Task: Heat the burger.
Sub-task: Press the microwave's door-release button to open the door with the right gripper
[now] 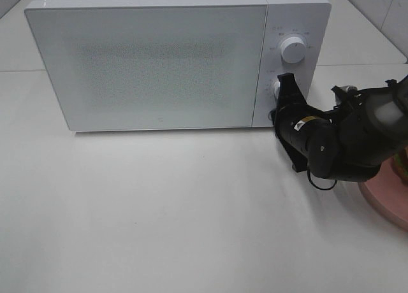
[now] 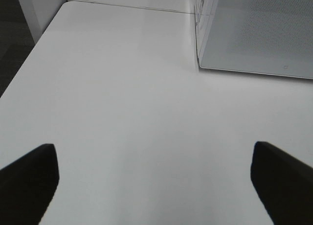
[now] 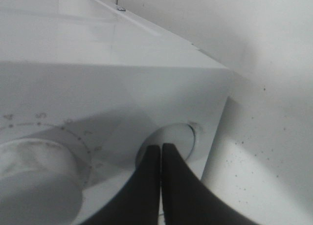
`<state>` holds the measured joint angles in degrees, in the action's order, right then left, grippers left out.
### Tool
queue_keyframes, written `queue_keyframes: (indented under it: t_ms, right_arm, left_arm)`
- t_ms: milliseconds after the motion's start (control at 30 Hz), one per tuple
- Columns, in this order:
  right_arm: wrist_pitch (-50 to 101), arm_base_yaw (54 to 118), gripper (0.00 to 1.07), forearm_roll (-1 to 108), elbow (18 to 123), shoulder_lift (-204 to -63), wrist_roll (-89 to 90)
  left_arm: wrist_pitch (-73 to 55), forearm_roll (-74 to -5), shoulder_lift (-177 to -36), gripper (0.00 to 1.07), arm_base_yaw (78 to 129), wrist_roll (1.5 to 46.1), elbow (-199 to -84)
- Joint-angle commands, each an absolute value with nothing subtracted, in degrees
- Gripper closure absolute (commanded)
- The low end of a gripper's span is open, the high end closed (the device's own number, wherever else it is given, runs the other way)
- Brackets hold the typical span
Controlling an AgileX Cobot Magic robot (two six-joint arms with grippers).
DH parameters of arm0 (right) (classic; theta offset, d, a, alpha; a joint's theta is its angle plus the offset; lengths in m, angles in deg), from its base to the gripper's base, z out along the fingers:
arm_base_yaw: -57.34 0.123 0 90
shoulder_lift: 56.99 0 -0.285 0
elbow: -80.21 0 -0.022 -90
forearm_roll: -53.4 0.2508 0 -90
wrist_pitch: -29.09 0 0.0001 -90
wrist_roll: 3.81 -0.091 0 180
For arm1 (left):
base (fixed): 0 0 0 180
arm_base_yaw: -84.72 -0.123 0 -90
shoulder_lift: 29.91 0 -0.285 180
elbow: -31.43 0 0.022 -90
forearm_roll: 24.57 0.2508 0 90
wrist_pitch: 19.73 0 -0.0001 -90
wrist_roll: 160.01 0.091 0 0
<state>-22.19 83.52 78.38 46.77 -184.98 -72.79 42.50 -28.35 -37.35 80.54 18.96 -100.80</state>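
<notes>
The white microwave (image 1: 159,64) stands at the back of the table with its door closed. My right gripper (image 1: 278,108) is shut, and its closed fingertips (image 3: 161,149) rest against a round recessed button (image 3: 183,134) low on the control panel, beside a dial (image 3: 34,176). The burger (image 1: 402,162) shows only as a brown-green sliver at the right edge. It sits on its pink plate (image 1: 386,200), mostly hidden behind my right arm. My left gripper (image 2: 154,186) is open over bare table, left of the microwave's corner (image 2: 203,63), and holds nothing.
A second white dial (image 1: 293,49) sits higher on the panel. The table's left edge (image 2: 29,54) drops off to a dark floor. White table surface stretches in front of the microwave.
</notes>
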Motion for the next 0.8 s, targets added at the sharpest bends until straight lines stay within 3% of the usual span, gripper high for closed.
queue_keyframes:
  t_ms: [33,800]
  right_arm:
    - [-24.4,83.2,1.07,78.1,47.5,-184.8,-73.0]
    - [-27.4,83.2,1.07,79.6,50.0,-185.3,-73.0]
  left_arm:
    - [41.6,-28.6,-36.8,0.07,80.7,18.8,-100.9]
    - [41.6,-28.6,-36.8,0.07,80.7,18.8,-100.9]
